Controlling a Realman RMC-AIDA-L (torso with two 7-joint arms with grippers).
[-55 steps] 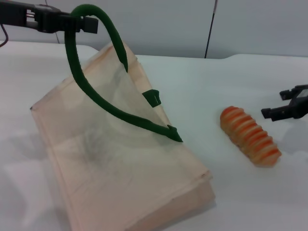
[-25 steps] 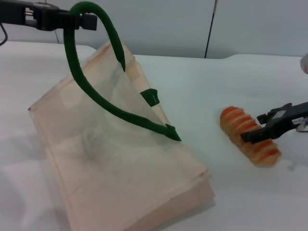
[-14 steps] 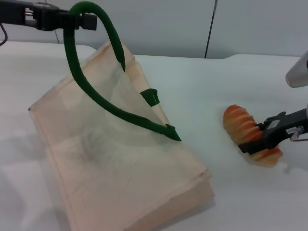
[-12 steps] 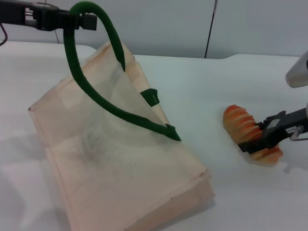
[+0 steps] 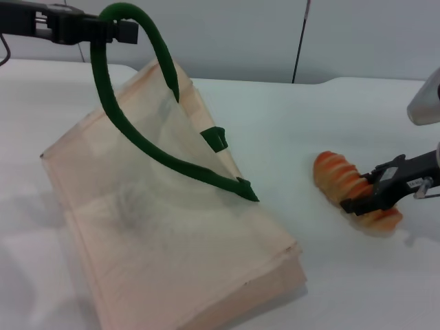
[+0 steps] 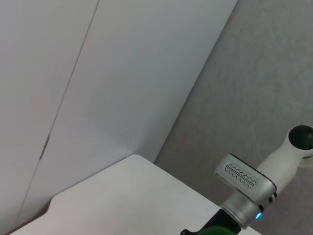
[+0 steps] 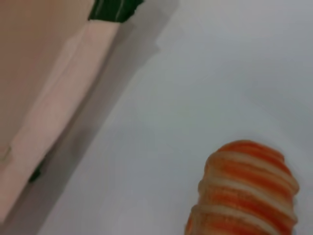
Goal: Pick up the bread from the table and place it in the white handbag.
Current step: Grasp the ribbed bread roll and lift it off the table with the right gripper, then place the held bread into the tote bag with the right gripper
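Note:
The bread (image 5: 338,180), a small orange-and-cream ridged loaf, lies on the white table (image 5: 309,124) at the right. My right gripper (image 5: 370,196) reaches in from the right and is closing across the loaf's near half. The right wrist view shows the bread (image 7: 244,193) close up, with the bag's edge (image 7: 49,107) beyond it. The white handbag (image 5: 165,227) leans up at the left. My left gripper (image 5: 122,31) is shut on one green handle (image 5: 113,103) at the top left, holding that side raised. The other handle (image 5: 217,138) hangs by the bag's mouth.
A grey wall with a dark vertical seam (image 5: 300,41) rises behind the table. The left wrist view shows the wall, a corner of the table (image 6: 132,196), a bit of green handle and the other arm's silver-and-white wrist (image 6: 254,188) farther off.
My right gripper came in from the right and lower over the bread, then began closing across it. The loaf has shifted slightly left. The left gripper and the bag have not moved.

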